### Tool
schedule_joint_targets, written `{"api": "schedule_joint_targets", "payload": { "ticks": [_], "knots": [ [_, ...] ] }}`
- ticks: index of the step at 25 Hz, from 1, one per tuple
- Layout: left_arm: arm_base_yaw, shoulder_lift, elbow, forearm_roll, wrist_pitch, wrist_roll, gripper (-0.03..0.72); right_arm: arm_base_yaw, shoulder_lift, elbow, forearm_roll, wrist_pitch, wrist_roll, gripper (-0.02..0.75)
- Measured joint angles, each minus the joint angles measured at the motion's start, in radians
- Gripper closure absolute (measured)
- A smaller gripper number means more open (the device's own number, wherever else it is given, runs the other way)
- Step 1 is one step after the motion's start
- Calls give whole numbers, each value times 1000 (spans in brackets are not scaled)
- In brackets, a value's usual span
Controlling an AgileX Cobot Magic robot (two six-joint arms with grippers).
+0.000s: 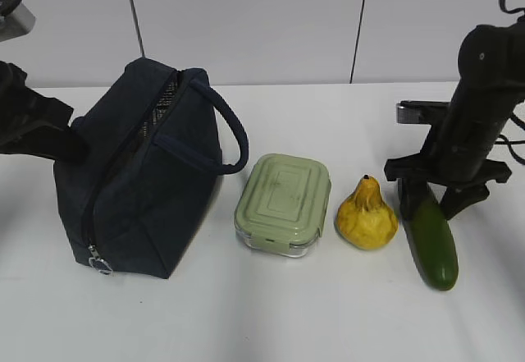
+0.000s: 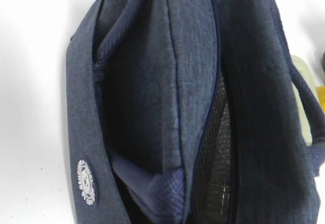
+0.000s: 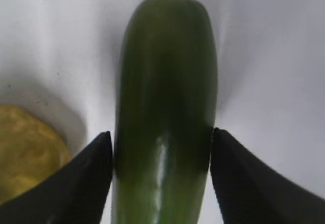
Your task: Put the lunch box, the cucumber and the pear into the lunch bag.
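Note:
The dark navy lunch bag (image 1: 139,190) stands at the left with its zipper open, and the left wrist view looks down into its opening (image 2: 142,82) with the dark lining. The sage-lidded lunch box (image 1: 283,202) lies right of the bag, then the yellow pear (image 1: 367,214), then the dark green cucumber (image 1: 433,239) flat on the table. My right gripper (image 1: 431,202) straddles the cucumber's far half. In the right wrist view its two black fingers flank the sides of the cucumber (image 3: 165,107). My left arm (image 1: 37,128) reaches to the bag's left side; its fingers are hidden.
The bag's padded handle (image 1: 230,132) arches toward the lunch box, and the ring pull (image 1: 98,262) hangs at the bag's front corner. The pear (image 3: 25,153) lies close to my right gripper's left finger. A white wall stands behind the white table.

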State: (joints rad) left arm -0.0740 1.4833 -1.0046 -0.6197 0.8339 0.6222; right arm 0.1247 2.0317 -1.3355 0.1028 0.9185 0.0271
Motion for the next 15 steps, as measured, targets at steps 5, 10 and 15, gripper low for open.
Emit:
{"api": "schedule_joint_targets", "payload": {
  "ticks": [5,10,15],
  "knots": [
    [0,0,0,-1,-2,0,703,1,32,-4,5,38,0,317],
    [0,0,0,-2,-2,0,703,2,-14,-78,5,86,0,332],
    [0,0,0,-12,-3,0,703,59,-94,-297,10,191,-4,332]
  ]
}}
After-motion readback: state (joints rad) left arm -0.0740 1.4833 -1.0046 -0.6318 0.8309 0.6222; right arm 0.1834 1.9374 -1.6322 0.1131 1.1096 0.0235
